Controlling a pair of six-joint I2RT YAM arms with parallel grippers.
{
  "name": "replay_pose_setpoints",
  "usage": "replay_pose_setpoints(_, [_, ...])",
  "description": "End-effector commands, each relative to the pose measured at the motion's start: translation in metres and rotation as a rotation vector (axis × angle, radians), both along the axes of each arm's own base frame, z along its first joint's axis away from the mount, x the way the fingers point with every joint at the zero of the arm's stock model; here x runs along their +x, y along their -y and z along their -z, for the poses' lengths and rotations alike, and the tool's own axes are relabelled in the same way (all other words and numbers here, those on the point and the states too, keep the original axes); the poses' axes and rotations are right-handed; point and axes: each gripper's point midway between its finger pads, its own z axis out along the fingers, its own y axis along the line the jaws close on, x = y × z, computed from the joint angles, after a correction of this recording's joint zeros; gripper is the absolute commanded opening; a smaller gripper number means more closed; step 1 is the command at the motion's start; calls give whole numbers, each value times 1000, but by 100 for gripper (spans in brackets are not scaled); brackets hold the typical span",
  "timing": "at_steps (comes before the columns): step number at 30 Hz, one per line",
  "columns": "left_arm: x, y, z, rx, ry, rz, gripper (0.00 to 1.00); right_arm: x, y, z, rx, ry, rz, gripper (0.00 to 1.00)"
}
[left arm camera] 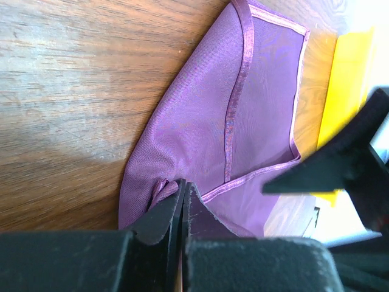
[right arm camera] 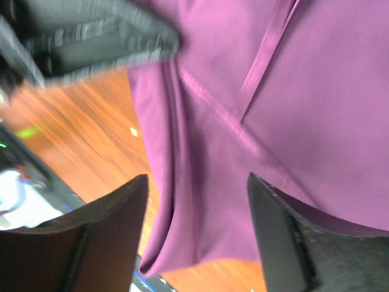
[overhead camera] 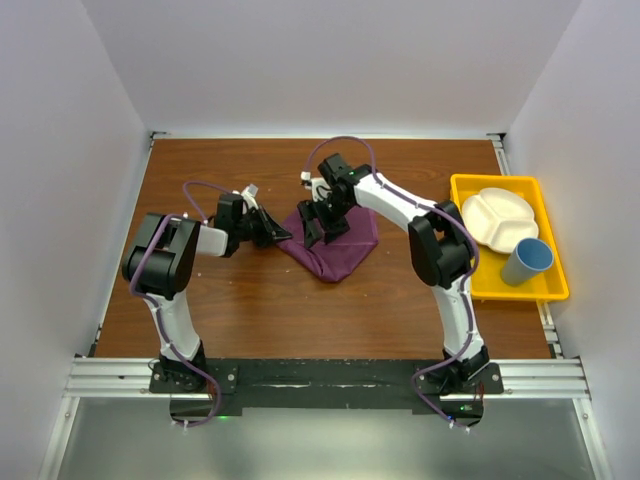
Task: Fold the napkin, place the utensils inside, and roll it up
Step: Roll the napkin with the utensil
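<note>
The plum-purple napkin [overhead camera: 338, 252] lies folded into a rough triangle on the wooden table. My left gripper [overhead camera: 280, 236] is at its left corner, and in the left wrist view its jaws [left arm camera: 183, 188] are pressed together with a small pucker of napkin [left arm camera: 200, 134] bunched at the tips. Just above the cloth's upper part hovers my right gripper [overhead camera: 323, 232]. The right wrist view shows that gripper [right arm camera: 197, 182] open, its fingers wide apart over the napkin [right arm camera: 292, 121] and holding nothing. The utensils are out of view.
A yellow tray [overhead camera: 465, 185] sits at the table's right edge, carrying a white divided plate [overhead camera: 498, 215] and a blue cup [overhead camera: 527, 262]. White walls enclose the table on three sides. The two grippers are close together over the napkin.
</note>
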Motion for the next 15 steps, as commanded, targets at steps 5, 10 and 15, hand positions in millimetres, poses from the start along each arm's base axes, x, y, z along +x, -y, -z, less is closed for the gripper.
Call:
replay_pose_setpoints(5, [-32, -29, 56, 178, -164, -31, 0, -45, 19, -19, -193, 168, -129, 73])
replay_pose_setpoints(10, [-33, -28, 56, 174, -168, -29, 0, -48, 27, -9, -259, 191, -130, 70])
replay_pose_setpoints(15, [-33, -29, 56, 179, -172, -31, 0, -50, 37, -2, -299, 185, -131, 64])
